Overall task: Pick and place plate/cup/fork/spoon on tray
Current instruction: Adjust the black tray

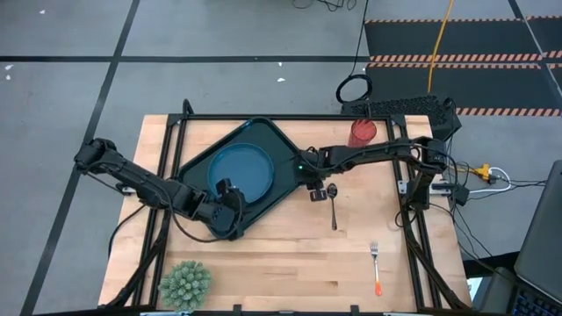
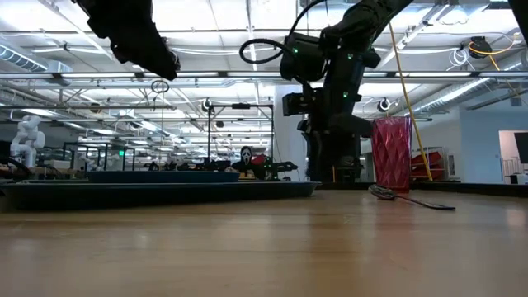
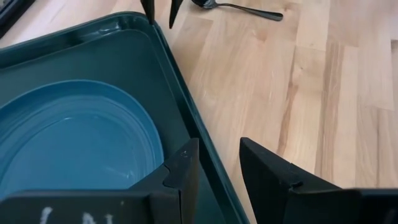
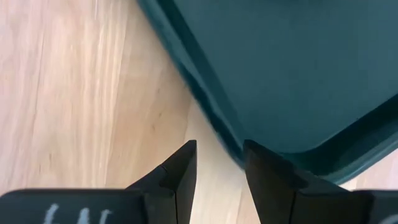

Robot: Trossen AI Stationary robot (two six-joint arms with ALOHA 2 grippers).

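Blue plate (image 1: 243,168) sits on the tray (image 1: 195,164); beside the tray lies the slim, stiff, likely slippery spoon (image 1: 333,204), best pinched mid-handle. Right gripper (image 1: 315,190) hovers there, fingers spread, empty; left gripper's (image 1: 230,204) likewise at the tray's rim.

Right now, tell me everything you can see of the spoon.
The spoon is slim, all dark and looks like metal, with an oval bowl and a thin straight handle. It lies flat on the bare wooden table, off the tray, its bowl end nearest the right gripper. Nothing grips it, and the fork lies well apart.
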